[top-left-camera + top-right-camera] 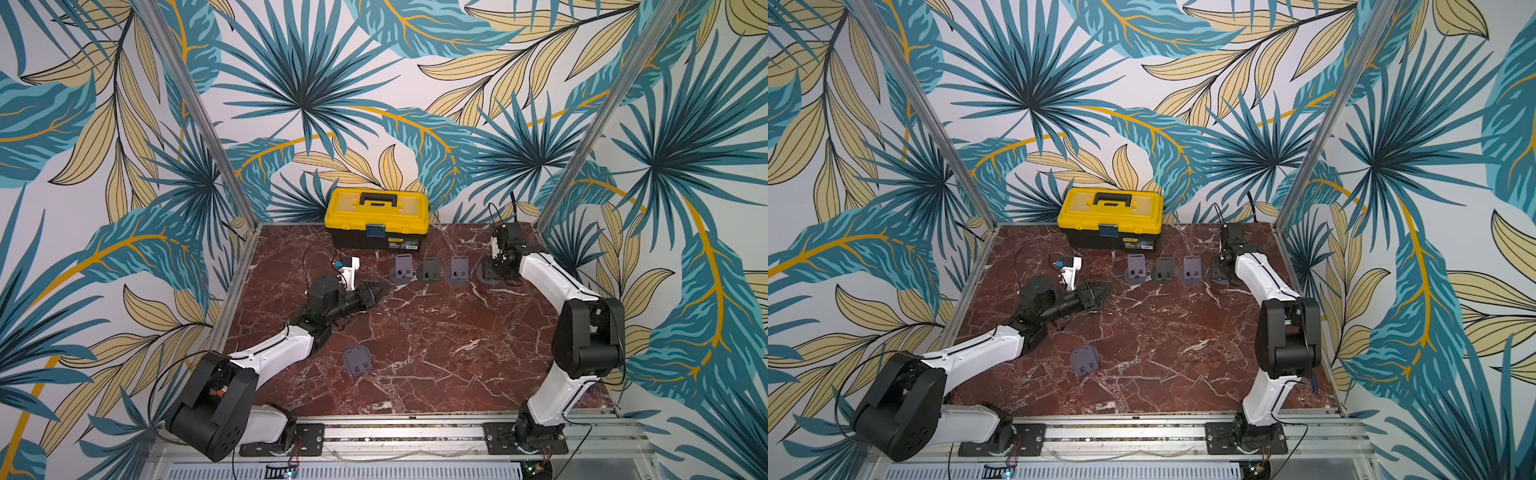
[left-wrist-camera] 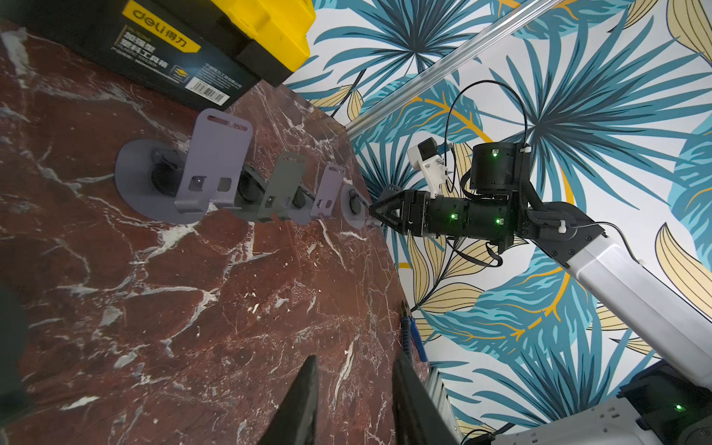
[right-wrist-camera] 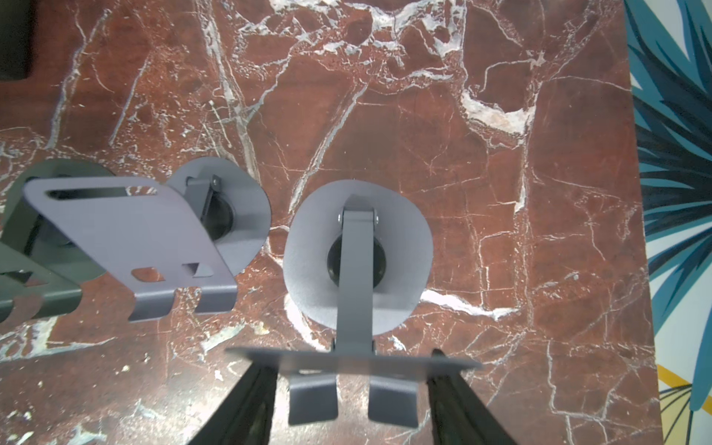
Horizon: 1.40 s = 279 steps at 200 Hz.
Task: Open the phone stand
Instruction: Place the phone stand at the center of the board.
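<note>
The phone stand point(image 3: 358, 246) in my right gripper point(image 3: 348, 364) is grey-violet, with a round base flat on the marble, a narrow arm point(image 3: 355, 293) and a phone plate point(image 3: 389, 362) with two hooked lips. My right gripper is shut on that plate, one finger on each side edge, and holds it above the base. In both top views this stand point(image 1: 487, 275) point(image 1: 1217, 272) is at the right end of a row, mostly hidden by the gripper point(image 1: 496, 270). My left gripper point(image 2: 355, 360) point(image 1: 380, 289) hangs open and empty over bare marble left of centre.
Three opened stands point(image 1: 404, 268) point(image 1: 430, 270) point(image 1: 459, 270) stand in the row. Behind them sits a yellow and black toolbox point(image 1: 376, 218). Another stand point(image 1: 357, 361) lies low near the front left. Blue-handled pliers point(image 2: 414, 339) lie at the table's right edge.
</note>
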### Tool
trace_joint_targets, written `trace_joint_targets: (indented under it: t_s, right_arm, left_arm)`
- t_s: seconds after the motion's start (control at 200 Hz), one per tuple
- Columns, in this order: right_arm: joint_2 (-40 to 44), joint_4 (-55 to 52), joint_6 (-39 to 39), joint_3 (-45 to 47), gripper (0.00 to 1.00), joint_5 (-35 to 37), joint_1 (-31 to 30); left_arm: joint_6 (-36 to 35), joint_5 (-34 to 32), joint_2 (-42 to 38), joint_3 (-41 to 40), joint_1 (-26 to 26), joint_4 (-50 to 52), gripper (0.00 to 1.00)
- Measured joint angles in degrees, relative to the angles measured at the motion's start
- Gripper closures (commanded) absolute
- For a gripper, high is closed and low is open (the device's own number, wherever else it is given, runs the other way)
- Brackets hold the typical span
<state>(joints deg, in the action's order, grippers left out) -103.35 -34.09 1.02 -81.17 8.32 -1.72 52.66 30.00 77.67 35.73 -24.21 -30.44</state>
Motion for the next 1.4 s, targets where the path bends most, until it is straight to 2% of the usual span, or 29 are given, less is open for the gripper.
trace_joint_targets:
  t_s: [0.361, 1.398]
  right_arm:
    - [-4.6, 1.2, -0.7, -1.3, 0.56, -1.6, 0.6]
    - [-10.5, 1.9, -1.5, -5.6, 0.56, -4.8, 1.7]
  left_arm:
    - [-0.3, -0.3, 1.4, 2.2, 0.3, 0.5, 0.67]
    - [-0.2, -0.9, 2.2, 2.2, 0.3, 0.7, 0.67]
